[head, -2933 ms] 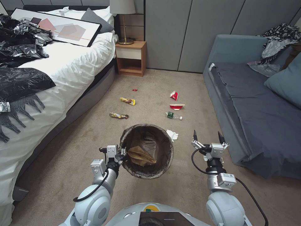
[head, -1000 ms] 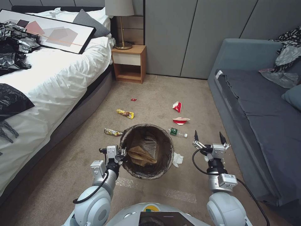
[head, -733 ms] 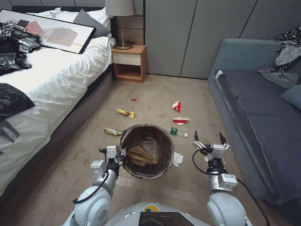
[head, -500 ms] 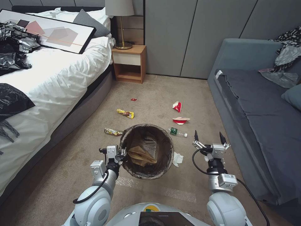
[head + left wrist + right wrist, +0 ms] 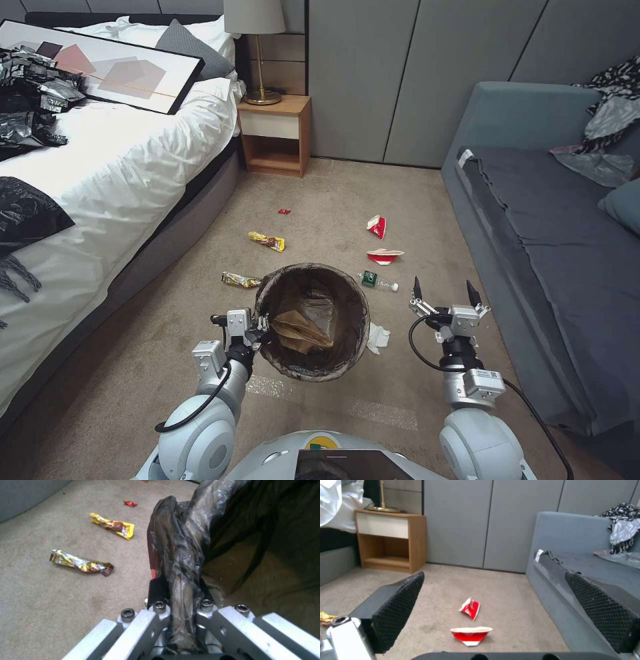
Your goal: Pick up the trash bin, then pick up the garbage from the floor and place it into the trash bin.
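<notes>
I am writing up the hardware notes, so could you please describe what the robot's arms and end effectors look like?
Both arms have rounded white-and-silver segments with grey joints, and each carries a looping black cable. The right end effector has two pointed black fingers with dimpled black pads on a silver block; a small label sits on the wrist box below. The left end effector is silver-bodied with hex bolts and short black fingers.

bed point(image 5: 120, 160) left, sofa point(image 5: 567, 253) right, garbage point(image 5: 380, 255) between (on floor)

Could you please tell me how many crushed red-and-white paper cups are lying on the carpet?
2: one crushed cup farther toward the wall, the other crushed cup nearer, just beyond the small bottle. The trash bin might hide more.
</notes>
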{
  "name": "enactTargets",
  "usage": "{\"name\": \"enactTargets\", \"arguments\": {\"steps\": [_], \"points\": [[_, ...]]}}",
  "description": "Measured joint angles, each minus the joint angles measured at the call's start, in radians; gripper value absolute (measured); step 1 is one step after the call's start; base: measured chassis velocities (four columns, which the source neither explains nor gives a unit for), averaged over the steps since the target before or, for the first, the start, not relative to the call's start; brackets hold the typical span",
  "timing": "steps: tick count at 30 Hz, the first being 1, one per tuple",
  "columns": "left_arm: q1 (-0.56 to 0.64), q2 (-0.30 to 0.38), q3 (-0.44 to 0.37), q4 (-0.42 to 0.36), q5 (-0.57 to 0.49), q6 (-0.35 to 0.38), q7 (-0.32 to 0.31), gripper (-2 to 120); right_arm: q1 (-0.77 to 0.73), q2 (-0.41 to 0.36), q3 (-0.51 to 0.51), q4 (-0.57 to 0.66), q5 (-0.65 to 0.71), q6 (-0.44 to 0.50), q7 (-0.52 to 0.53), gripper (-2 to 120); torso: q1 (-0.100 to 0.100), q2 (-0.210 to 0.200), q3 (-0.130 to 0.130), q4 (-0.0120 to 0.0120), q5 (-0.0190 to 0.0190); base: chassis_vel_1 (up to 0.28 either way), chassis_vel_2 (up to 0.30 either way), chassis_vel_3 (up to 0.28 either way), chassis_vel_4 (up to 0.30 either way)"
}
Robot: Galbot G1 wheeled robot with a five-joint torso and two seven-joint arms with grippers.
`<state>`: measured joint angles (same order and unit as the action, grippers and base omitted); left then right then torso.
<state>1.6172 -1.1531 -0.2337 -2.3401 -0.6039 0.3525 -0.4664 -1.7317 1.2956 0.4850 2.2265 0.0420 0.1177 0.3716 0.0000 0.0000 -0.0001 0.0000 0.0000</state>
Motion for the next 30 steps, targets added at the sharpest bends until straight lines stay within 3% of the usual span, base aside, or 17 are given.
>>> {"name": "enactTargets", "arguments": {"steps": [30], "points": [[0.000, 0.000, 0.000, 0.000, 0.000, 0.000, 0.000, 2, 0.000, 0.000, 0.000, 0.000, 0.000, 0.000, 0.000, 100, 0.000, 0.000, 0.000, 0.0000, 0.0000, 0.000, 0.000, 0.000, 0.000]]}}
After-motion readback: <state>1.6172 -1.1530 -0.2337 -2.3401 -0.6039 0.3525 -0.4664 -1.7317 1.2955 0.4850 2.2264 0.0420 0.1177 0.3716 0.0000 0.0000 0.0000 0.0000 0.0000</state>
